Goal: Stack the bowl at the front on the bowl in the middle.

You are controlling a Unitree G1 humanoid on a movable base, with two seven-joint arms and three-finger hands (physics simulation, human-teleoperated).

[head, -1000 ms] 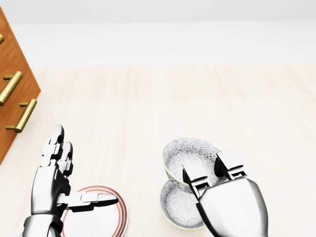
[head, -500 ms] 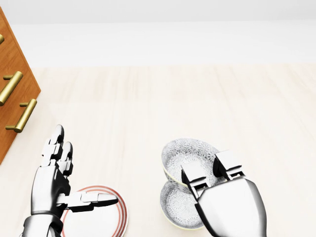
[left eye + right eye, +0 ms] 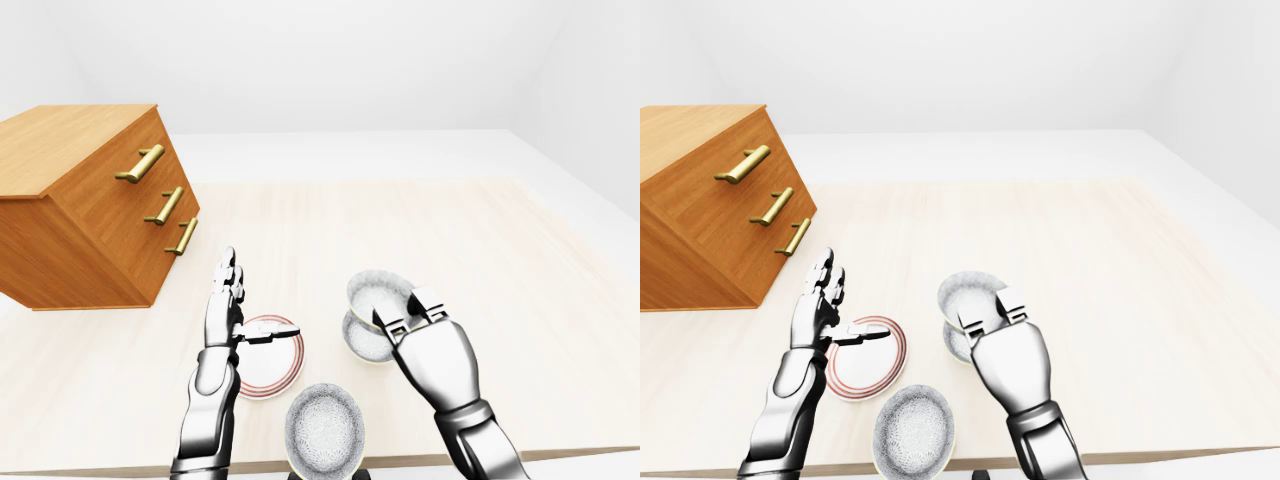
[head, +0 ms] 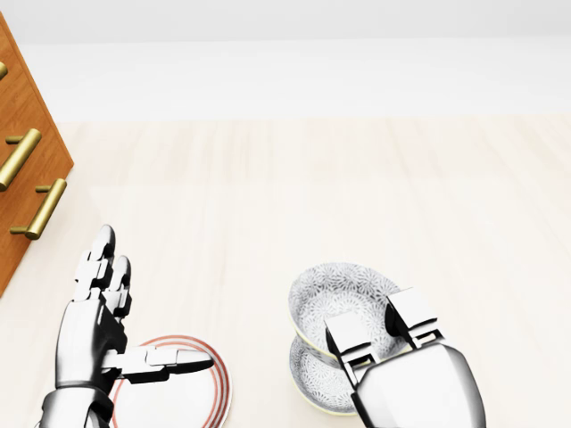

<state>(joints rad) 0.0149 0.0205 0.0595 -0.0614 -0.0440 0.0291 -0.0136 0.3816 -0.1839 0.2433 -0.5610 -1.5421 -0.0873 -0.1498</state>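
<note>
My right hand [image 4: 376, 323] is shut on the rim of a grey patterned bowl [image 4: 339, 290], two fingers [image 4: 350, 337] hooked over its near edge. That bowl hangs tilted just above a second patterned bowl [image 4: 312, 379] on the pale table and overlaps it at the head view's bottom centre. A third patterned bowl [image 3: 323, 428] sits alone near the table's bottom edge in the left-eye view. My left hand [image 4: 134, 312] stands open, fingers up and thumb out, over a red-rimmed plate [image 4: 183, 397].
A wooden drawer cabinet [image 3: 90, 210] with brass handles stands at the left. The table's near edge [image 3: 560, 455] runs along the bottom of the eye views. A wide stretch of table top [image 4: 357, 178] lies beyond the bowls.
My right hand has drawn the held bowl a little toward the picture's bottom, so it overlaps the lower bowl more. The left hand has not moved.
</note>
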